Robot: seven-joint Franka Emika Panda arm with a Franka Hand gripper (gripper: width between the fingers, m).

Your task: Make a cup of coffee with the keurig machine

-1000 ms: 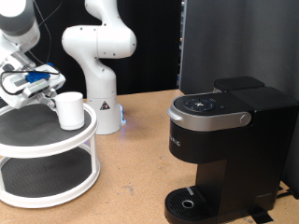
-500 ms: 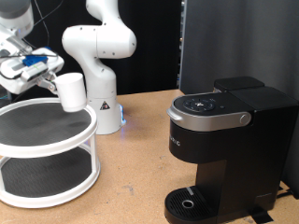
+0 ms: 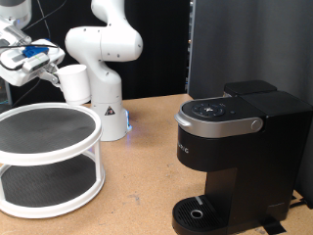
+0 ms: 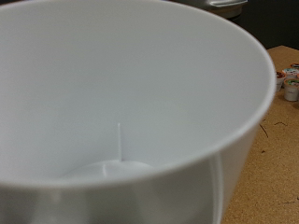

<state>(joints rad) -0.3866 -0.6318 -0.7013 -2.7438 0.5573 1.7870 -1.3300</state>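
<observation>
The two-finger gripper (image 3: 49,67) of the white robot arm is at the exterior view's top left, with blue and white parts about its hand, and its fingers are closed on the small plain white cylindrical cup (image 3: 75,83), which it holds in the air above the round white two-tier stand (image 3: 49,157) with dark grey shelf tops. The cup hangs clear of the stand's upper shelf, over the shelf's far edge, and is not touching it. The stand sits on the brown wooden table (image 3: 147,176) at its left side as the exterior view shows it. Behind the cup, at the table's far edge, stands a second white robot arm (image 3: 103,59) on a white base with a small blue light low on it. The large boxy black keurig machine (image 3: 240,147), with a silver-grey lid handle and a round button panel on top and a circular drip tray at its foot, stands at the table's right side, well apart from the cup and the gripper. In the wrist view the cup's white inside (image 4: 121,103) fills nearly the whole picture, its rim curving across the top and right, with a strip of brown table (image 4: 266,177) beyond it and small pods (image 4: 290,82) at the far edge.
</observation>
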